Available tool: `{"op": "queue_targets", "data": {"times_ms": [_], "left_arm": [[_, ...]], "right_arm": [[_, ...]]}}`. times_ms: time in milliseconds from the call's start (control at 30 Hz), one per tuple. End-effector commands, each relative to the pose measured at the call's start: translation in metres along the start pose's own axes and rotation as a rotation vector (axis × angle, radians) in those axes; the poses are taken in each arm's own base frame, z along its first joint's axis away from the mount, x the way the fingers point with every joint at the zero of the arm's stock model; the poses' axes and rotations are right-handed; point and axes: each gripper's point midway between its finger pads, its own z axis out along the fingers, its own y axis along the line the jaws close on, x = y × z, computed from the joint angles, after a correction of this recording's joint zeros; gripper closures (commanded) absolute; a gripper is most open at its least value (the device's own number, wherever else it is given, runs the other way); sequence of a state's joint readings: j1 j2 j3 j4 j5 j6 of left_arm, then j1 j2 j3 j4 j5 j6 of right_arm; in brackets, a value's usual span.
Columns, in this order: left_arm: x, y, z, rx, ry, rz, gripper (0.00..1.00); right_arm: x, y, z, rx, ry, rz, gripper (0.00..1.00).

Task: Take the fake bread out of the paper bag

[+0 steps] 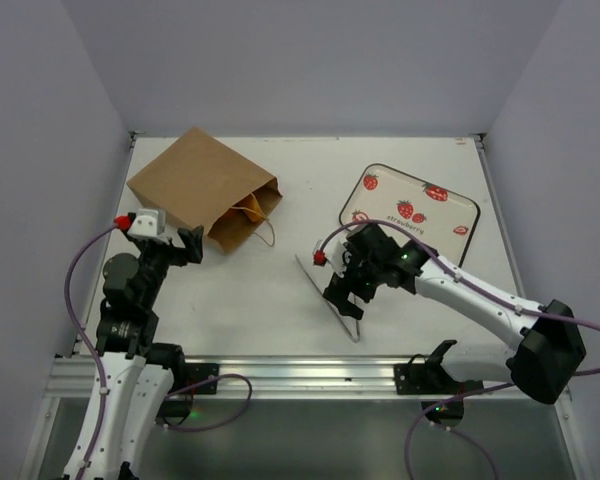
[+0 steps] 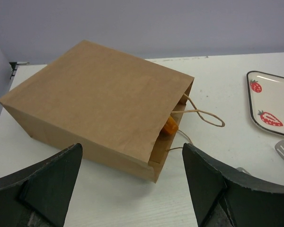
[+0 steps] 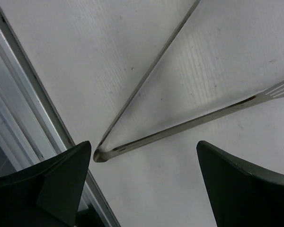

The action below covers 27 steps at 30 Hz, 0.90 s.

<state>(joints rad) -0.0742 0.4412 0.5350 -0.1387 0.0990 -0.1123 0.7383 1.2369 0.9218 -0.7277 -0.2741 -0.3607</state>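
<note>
The brown paper bag (image 1: 202, 187) lies on its side at the back left of the table, its mouth facing right and its twisted handles spread on the table. In the left wrist view the bag (image 2: 99, 99) fills the middle, and an orange-yellow piece of fake bread (image 2: 170, 126) shows just inside the mouth. My left gripper (image 1: 190, 243) is open and empty, just in front of the bag's near corner, apart from it (image 2: 132, 151). My right gripper (image 1: 348, 295) is open and empty, low over metal tongs.
Metal tongs (image 1: 330, 295) lie open on the table at front centre, their hinge end between my right fingers in the right wrist view (image 3: 180, 127). A strawberry-print tray (image 1: 410, 210) sits at the back right. The table's front metal rail (image 1: 300, 372) is close in front of the tongs.
</note>
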Motion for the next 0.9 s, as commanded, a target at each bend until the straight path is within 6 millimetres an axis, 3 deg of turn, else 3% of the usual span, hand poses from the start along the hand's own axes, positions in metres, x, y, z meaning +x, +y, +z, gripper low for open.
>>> {"op": "queue_targets", "data": {"times_ms": [0, 233, 400, 667, 867], "left_arm": [[-0.004, 0.003, -0.002, -0.02, -0.017, -0.012, 0.1], [0.004, 0.004, 0.002, -0.023, 0.02, -0.006, 0.1], [0.004, 0.005, 0.001, -0.027, 0.018, -0.004, 0.1], [0.002, 0.006, 0.0, -0.036, 0.011, -0.004, 0.1], [0.005, 0.006, 0.002, -0.029, 0.022, 0.0, 0.1]], "right_arm": [[-0.014, -0.023, 0.003, 0.198, -0.044, 0.1, 0.01], [-0.023, -0.016, 0.008, 0.206, -0.029, 0.261, 0.01], [0.01, -0.005, 0.028, 0.187, 0.164, 0.431, 0.01], [0.021, -0.002, 0.026, 0.212, 0.162, 0.5, 0.01], [0.035, 0.011, 0.042, 0.154, 0.192, 0.546, 0.01]]}}
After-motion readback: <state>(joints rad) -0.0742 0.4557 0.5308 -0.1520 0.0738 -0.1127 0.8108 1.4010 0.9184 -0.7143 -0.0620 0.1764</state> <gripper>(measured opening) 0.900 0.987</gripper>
